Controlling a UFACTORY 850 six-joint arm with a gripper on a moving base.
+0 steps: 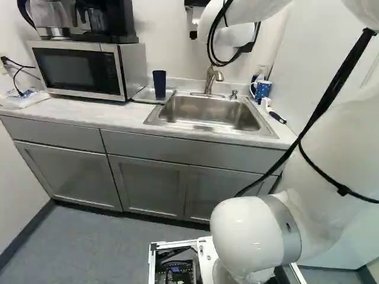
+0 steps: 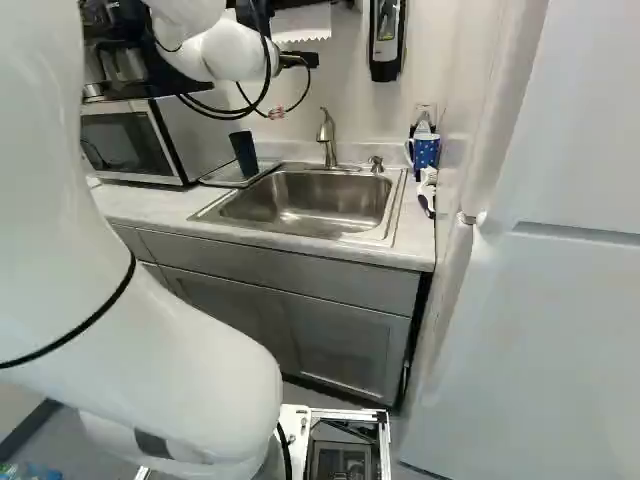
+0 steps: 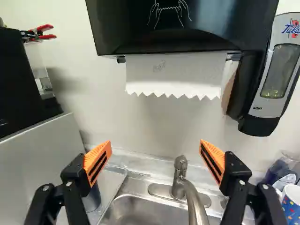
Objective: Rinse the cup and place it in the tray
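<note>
Navy cup [image 1: 159,86] on tray [image 1: 144,94], steel sink [image 1: 204,109] alongside, spotted blue mug [image 2: 427,151] beyond;

Ahead of me, my two fingers [image 3: 73,174] stood wide apart, orange pads [image 3: 97,161] angled toward each other. Between them I saw the faucet [image 3: 180,180] behind the sink [image 3: 140,211]. One finger partly hid a dark cup [image 3: 93,198] at the tray [image 3: 110,182]. Above the faucet, a towel dispenser [image 3: 173,33] showed hanging paper [image 3: 173,75], just beside a soap dispenser [image 3: 266,110].
</note>
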